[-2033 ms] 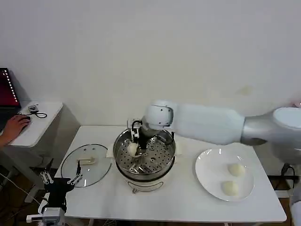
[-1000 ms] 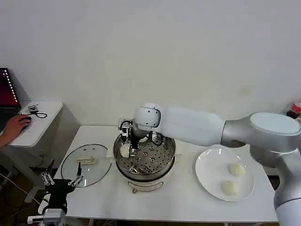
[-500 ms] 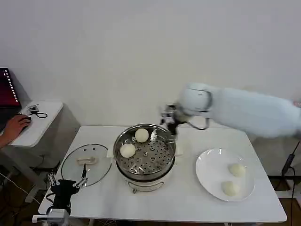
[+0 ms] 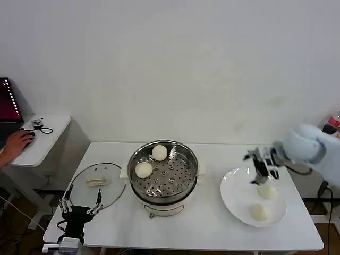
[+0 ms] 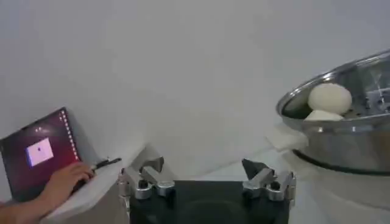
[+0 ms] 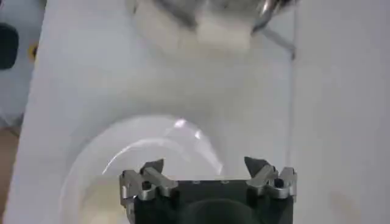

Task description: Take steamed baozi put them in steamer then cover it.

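The shiny round steamer (image 4: 163, 194) stands mid-table with two off-white baozi on its perforated tray, one at the back (image 4: 160, 152) and one at the left (image 4: 144, 170). Two more baozi (image 4: 267, 192) (image 4: 260, 212) lie on the white plate (image 4: 234, 196) to the right. My right gripper (image 4: 259, 169) hangs open and empty just above the plate's far side, over the farther baozi; the right wrist view looks down on the plate (image 6: 122, 152). My left gripper (image 4: 79, 208) rests open at the table's front left corner, with the steamer (image 5: 347, 140) off to its side.
A glass lid (image 4: 98, 185) with a pale handle lies flat on the table left of the steamer. A small side table (image 4: 37, 139) at far left has a person's hand (image 4: 16, 142) on it beside a laptop (image 5: 36, 152).
My right gripper let go of a baozi at the steamer's left side, then swung away to the right, now open above the plate. Two baozi now lie in the steamer.
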